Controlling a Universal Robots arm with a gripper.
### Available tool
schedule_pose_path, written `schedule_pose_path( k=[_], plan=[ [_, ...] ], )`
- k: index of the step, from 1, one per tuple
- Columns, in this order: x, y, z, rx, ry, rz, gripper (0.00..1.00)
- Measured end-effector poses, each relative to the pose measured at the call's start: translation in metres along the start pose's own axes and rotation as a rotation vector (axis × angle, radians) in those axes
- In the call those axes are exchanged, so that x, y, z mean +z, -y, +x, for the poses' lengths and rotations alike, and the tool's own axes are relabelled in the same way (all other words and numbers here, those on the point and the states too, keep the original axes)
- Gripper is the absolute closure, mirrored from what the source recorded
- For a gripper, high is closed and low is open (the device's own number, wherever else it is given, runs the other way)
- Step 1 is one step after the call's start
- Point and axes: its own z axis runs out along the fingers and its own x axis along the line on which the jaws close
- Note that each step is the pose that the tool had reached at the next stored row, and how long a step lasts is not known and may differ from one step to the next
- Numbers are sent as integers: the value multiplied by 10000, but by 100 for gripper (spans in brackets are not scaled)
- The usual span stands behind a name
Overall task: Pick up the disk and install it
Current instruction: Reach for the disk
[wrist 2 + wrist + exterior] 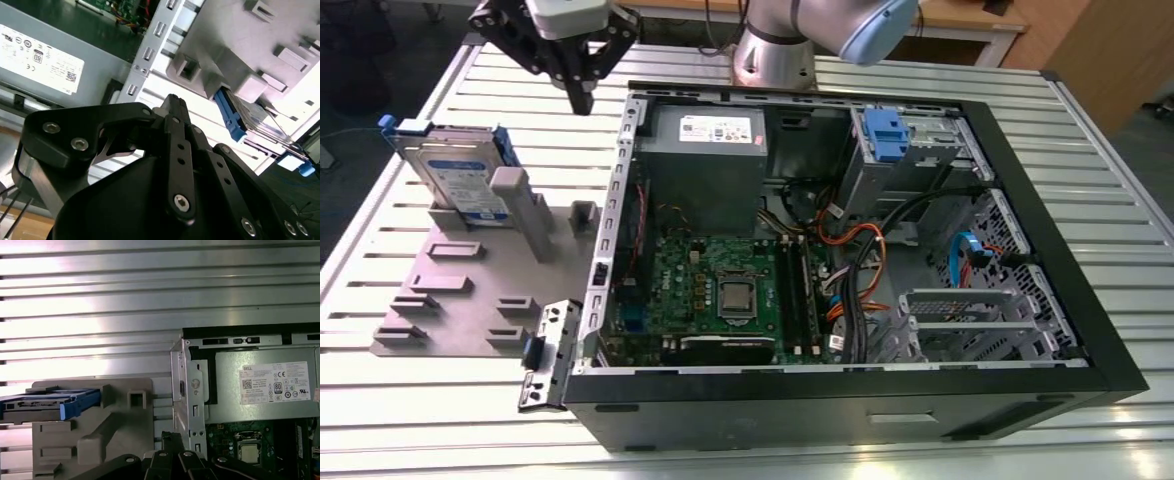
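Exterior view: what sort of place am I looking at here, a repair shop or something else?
Probably a robotics lab bench for practising computer assembly: a robot arm stands behind an opened desktop computer case on a slatted metal table, and a grey fixture plate holds the disk on edge.

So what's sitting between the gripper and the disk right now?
Nothing: in the exterior view only bare slatted table separates the gripper from the disk, upright in its grey holder.

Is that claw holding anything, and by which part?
Nothing. The gripper hangs shut and empty in the air, apart from the disk, which stands on edge in its grey holder.
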Motion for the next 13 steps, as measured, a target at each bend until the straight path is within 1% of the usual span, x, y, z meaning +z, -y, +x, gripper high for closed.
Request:
schedule_pose_path(
  k=[7,13],
  plan=[
    [13,9,286,1,0,0,89],
    [24,-15,517,7,0,0,89]
  ],
)
